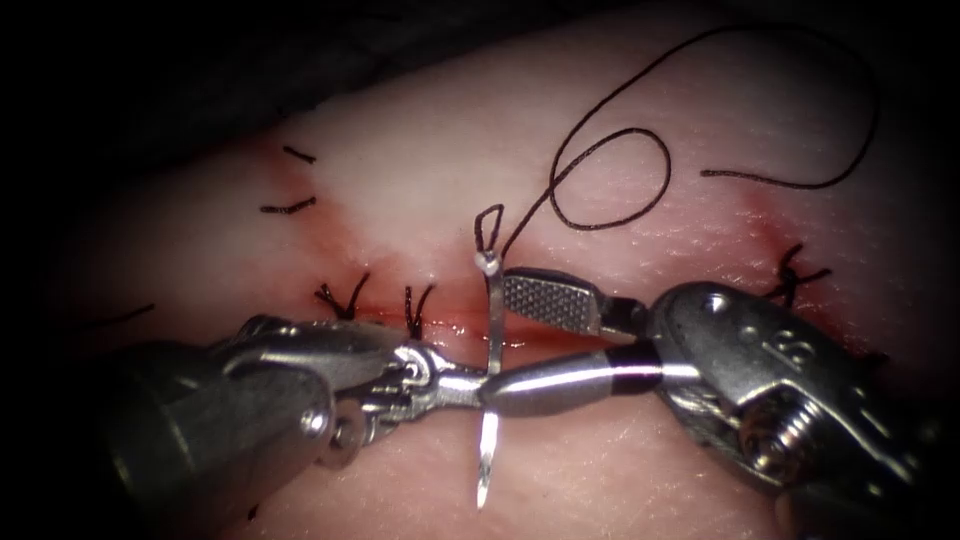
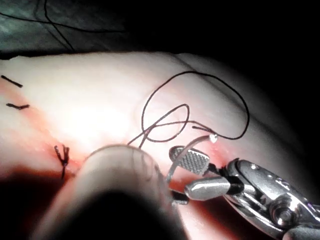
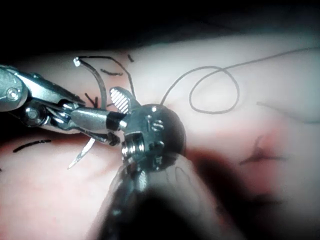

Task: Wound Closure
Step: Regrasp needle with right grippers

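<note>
The left hand (image 1: pixel 470 388) reaches in low from the left, its jaws closed on the needle (image 1: pixel 492 340) about mid-curve. That needle stands free of the tissue (image 1: pixel 400 170), upright across the cut (image 1: pixel 450 325), point (image 1: pixel 484 480) toward the viewer, swaged end (image 1: pixel 486 262) on the far side. Meeting it from the right, the right hand (image 1: pixel 520 340) is spread wide: one jaw lies flat with its ridged face up, the other touches the needle near the left hand, gripping nothing. Thread (image 1: pixel 610 180) runs from the swage in loose loops over open tissue behind. Knotted stitches (image 1: pixel 345 297) sit left along the cut amid red fluid (image 1: pixel 330 235).
</note>
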You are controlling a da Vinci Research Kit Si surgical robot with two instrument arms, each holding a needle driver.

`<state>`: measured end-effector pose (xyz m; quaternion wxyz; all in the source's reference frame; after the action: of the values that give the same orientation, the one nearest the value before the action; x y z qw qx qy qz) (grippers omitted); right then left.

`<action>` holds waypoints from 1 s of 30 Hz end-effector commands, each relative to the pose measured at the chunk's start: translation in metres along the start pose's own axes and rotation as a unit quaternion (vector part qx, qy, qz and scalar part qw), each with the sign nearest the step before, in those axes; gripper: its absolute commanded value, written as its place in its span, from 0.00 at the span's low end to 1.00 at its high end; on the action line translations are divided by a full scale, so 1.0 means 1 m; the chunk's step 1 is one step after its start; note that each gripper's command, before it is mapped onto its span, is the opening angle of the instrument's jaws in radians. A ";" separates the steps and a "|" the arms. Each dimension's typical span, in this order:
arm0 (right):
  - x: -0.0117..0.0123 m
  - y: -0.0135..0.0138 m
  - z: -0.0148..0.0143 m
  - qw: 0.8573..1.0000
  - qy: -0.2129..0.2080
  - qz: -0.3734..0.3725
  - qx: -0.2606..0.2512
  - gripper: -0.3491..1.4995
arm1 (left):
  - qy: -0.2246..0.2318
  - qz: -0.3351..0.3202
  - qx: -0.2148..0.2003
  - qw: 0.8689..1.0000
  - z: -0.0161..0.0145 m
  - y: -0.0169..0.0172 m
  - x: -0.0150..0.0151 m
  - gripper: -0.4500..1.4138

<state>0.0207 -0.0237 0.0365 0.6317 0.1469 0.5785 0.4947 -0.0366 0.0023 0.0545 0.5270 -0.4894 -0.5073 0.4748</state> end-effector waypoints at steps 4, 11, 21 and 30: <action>0.0005 -0.0002 0.0022 1.000 0.003 -0.001 -0.016 0.89 | 0.001 0.009 0.001 1.000 0.0006 -0.0001 0.0010 0.00; 0.0006 -0.0004 0.0030 1.000 -0.007 -0.002 -0.024 0.85 | 0.000 0.025 0.005 1.000 0.0006 -0.0002 0.0007 0.00; 0.0005 -0.0008 0.0036 0.999 -0.018 -0.001 -0.029 0.73 | -0.002 0.031 0.006 1.000 0.0007 -0.0002 0.0006 0.00; 0.0001 -0.0012 0.0039 0.998 -0.052 -0.008 -0.018 0.00 | -0.003 0.040 0.006 0.999 0.0007 -0.0002 0.0005 0.00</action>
<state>0.0235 -0.0235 0.0366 0.6699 0.1581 0.5340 0.4910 -0.0369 0.0018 0.0544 0.5107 -0.5031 -0.4865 0.4994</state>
